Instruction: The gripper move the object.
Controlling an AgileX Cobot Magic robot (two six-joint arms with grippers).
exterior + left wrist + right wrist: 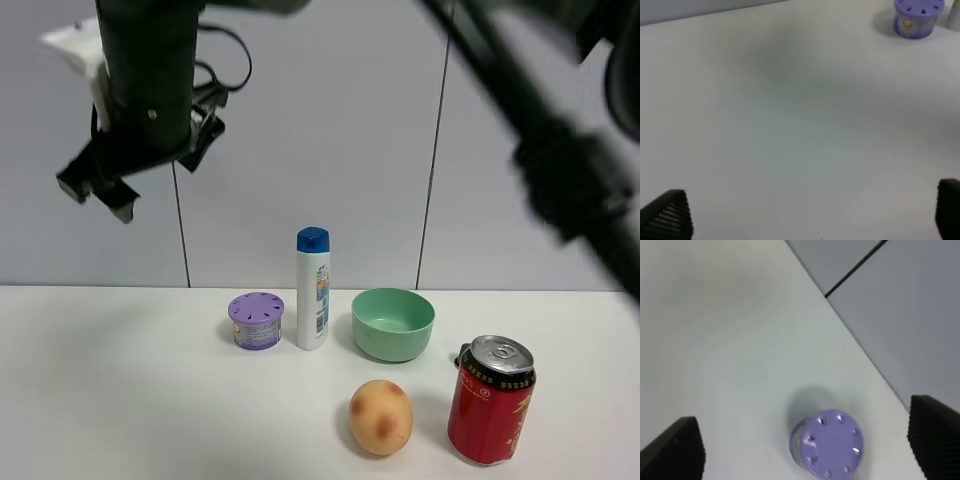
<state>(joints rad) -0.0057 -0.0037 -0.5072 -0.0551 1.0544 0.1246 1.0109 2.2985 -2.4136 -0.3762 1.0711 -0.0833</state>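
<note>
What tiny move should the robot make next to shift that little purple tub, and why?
Probably lower the right end effector toward the lilac tub. Its wrist view shows it open and hanging above the tub, which stands untouched on the table beside the white bottle.

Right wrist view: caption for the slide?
Open right hand frames the lilac-lidded tub standing on the white table.

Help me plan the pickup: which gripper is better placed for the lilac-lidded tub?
Probably right. In its wrist view the tub sits nearly between the open fingers of the right gripper; the left gripper hangs high, with the tub far aside.
</note>
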